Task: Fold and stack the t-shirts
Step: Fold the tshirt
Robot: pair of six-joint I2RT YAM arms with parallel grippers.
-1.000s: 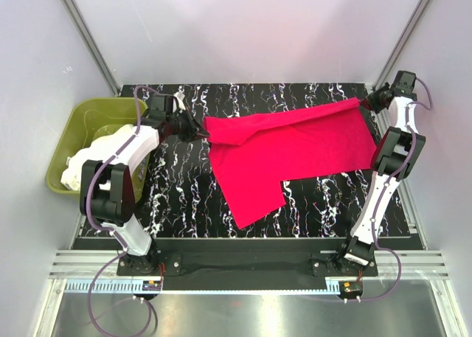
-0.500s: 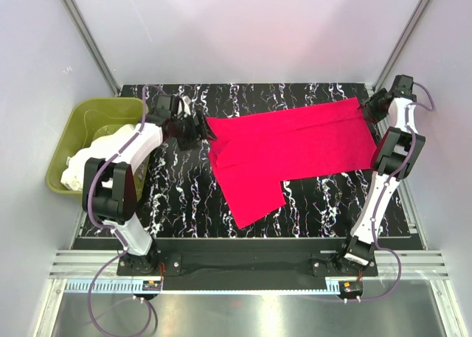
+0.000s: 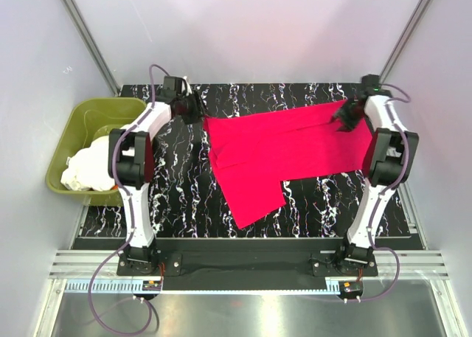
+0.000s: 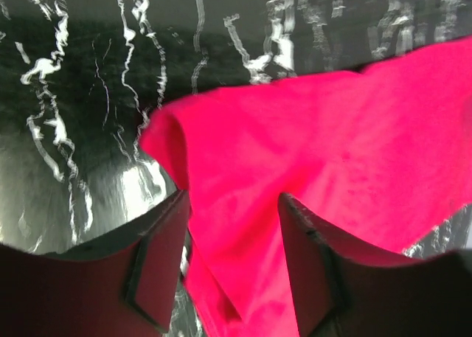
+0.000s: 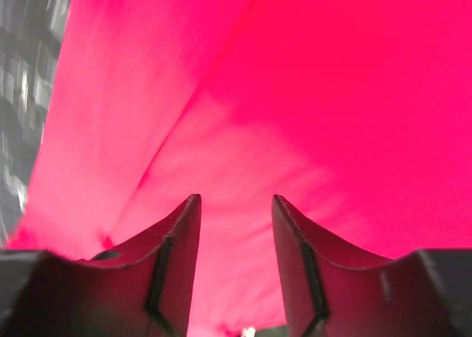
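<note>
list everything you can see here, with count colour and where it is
red t-shirt: one, crimson, spread across the middle and right of the table, partly folded
white t-shirts: a heap, count unclear, white to cream, inside the tub
tub: one, olive green, off the table's left edge
table: one, black with white marbling, under the red t-shirt
arms: two, white and black, bases at the near edge, left arm and right arm
left gripper: one, dark, open, at the red t-shirt's far left corner
right gripper: one, dark, open, over the red t-shirt's far right corner
</note>
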